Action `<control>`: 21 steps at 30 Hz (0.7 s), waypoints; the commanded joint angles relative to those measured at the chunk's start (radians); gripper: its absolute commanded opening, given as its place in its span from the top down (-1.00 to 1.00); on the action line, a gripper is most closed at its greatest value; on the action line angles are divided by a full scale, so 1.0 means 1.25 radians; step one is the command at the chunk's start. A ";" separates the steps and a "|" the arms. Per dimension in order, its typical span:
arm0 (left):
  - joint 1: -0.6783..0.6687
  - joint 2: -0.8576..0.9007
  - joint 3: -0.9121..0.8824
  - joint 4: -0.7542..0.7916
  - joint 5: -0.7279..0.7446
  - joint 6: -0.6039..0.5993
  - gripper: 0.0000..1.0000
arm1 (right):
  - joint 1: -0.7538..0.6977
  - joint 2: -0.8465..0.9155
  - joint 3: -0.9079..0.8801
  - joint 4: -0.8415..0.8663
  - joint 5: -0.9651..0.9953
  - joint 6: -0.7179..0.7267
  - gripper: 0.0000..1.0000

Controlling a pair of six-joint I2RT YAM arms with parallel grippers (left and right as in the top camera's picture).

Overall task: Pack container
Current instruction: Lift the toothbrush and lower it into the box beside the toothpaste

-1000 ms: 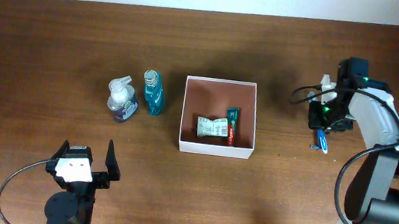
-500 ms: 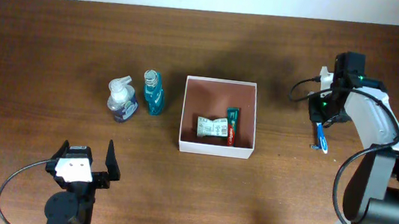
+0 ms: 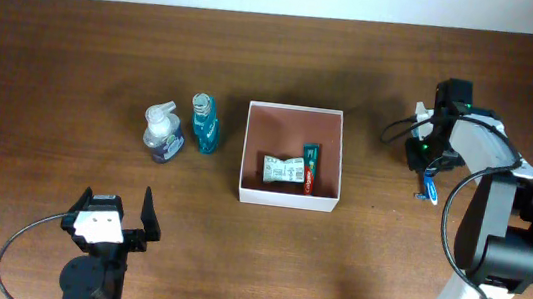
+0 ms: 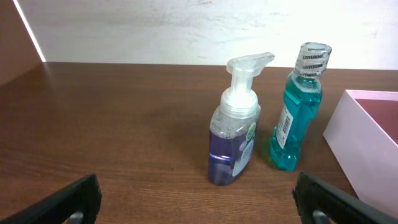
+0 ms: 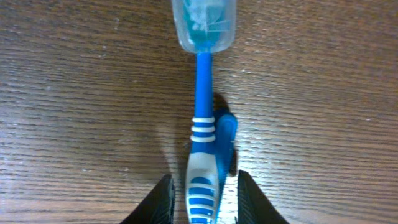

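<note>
Swinging its wrist a little left and toward the far edge over the last second, the right arm has lined the right gripper [image 5: 202,200] up along the brush [image 5: 204,134]. The brush itself has hardly shifted on the table [image 3: 77,47]. I judge the approach to be almost over and the pick not yet made.

In the right wrist view the middle of the handle sits between the two fingers [image 5: 163,200]. They stand narrowly apart, one on each side, with a strip of wood grain showing between each finger and the handle, so nothing is gripped. The clear cap [image 5: 204,25] over the bristles is at one end of the brush. Closing here would catch the handle near its middle.

From overhead the right arm arcs up from its base at the near right. Its wrist is folded back so the gripper points down at the brush [image 3: 430,188].

The container [image 3: 288,201] sits mid-table, left of the brush and well apart from it. On its floor lie a toothpaste [image 3: 310,168] and a packet [image 3: 282,169], touching each other.

Left of the container stand a mouthwash [image 3: 206,125] and a soap pump [image 3: 163,133], upright and just beside each other.

The left arm is at the near left. The left gripper [image 4: 199,205] is spread wide and empty, facing those two bottles.
</note>
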 commanded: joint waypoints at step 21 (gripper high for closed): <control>0.004 -0.003 -0.007 0.005 0.014 0.013 -0.99 | 0.074 0.002 0.133 -0.099 0.032 0.036 0.92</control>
